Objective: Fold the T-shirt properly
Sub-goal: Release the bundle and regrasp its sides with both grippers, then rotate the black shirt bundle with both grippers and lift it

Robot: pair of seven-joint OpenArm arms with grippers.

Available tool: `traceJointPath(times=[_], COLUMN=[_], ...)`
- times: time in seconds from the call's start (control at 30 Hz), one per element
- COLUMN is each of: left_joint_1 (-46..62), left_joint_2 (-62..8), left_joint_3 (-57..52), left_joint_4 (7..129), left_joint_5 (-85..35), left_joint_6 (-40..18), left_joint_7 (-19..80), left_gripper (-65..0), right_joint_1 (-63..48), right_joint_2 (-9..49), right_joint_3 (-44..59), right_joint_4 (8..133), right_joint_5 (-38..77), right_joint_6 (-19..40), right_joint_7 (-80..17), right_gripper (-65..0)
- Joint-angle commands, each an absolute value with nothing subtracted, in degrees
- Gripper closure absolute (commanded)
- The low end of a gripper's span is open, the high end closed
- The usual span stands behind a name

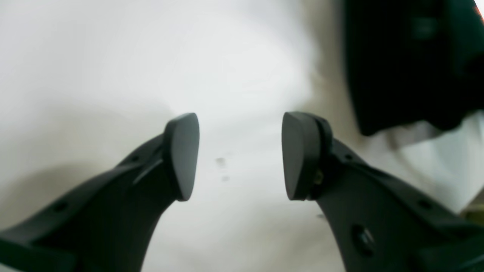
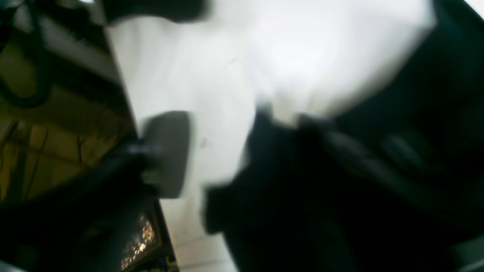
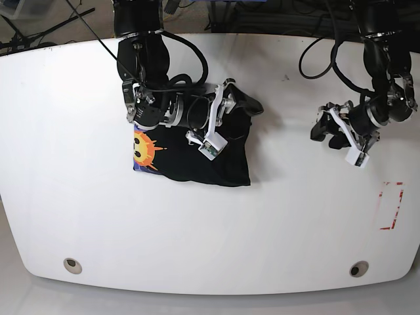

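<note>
Lying folded into a compact black rectangle, the T-shirt (image 3: 190,157) sits on the white table (image 3: 210,230) toward the far left part, its orange-yellow face print (image 3: 146,149) at the left edge. The right gripper (image 3: 226,108) hovers over the shirt's far right corner; its view is blurred, but its fingers are open and grip no cloth. The left gripper (image 1: 240,156) hangs near the right edge over bare table, fingers (image 1: 183,155) apart, holding nothing. Bare table spreads along the near edge.
</note>
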State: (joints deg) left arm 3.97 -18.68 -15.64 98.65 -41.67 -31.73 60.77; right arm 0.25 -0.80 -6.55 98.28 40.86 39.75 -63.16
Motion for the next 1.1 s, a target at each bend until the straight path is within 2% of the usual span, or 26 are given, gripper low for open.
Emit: traceJointPath(times=[0.0, 0.07, 0.17, 0.33, 0.53, 0.73, 0.8, 1.07], left_joint_1=[2.9, 2.7, 1.1, -1.7, -4.9, -3.5, -1.9, 4.6], left_joint_2=[-19.6, -19.6, -19.2, -16.1, -10.1, -4.8, -3.7, -3.2], left_joint_3=[-14.3, -11.3, -7.0, 0.4, 11.5, 18.8, 19.2, 19.1], left_joint_4=[101.7, 103.8, 106.6, 107.9, 107.7, 106.4, 106.4, 106.1], left_joint_5=[-42.8, -42.8, -42.8, -41.6, -31.0, -23.1, -21.1, -17.2], left_joint_6=[-32.0, -32.0, -32.0, -31.9, -32.0, -32.0, -32.0, -32.0], left_joint_7=[59.6, 59.5, 59.5, 59.5, 59.5, 59.5, 59.5, 59.5], left_gripper=[-32.5, -32.5, -32.5, -32.5, -32.5, -32.5, -32.5, -32.4], right_joint_1=[1.4, 1.4, 1.4, 1.2, 5.1, 13.1, 15.2, 22.7], right_joint_2=[-0.2, 0.1, 1.8, 5.7, 10.2, 14.3, 14.6, 15.2], right_joint_3=[-5.8, -5.0, -1.5, 5.8, 17.5, 17.6, 17.5, 9.3], right_joint_4=[99.3, 99.6, 100.5, 101.6, 97.5, 85.0, 80.5, 65.8], right_joint_5=[41.9, 41.9, 42.3, 42.3, 42.0, 41.9, 41.8, 31.9], right_joint_6=[40.0, 40.0, 40.0, 40.0, 40.0, 40.0, 40.0, 40.0], right_joint_7=[-61.8, -61.8, -61.9, -61.8, -61.8, -60.0, -58.8, -48.6], right_gripper=[-59.0, -63.1, -60.9, -55.0, -41.2, -29.2, -27.1, -25.7])
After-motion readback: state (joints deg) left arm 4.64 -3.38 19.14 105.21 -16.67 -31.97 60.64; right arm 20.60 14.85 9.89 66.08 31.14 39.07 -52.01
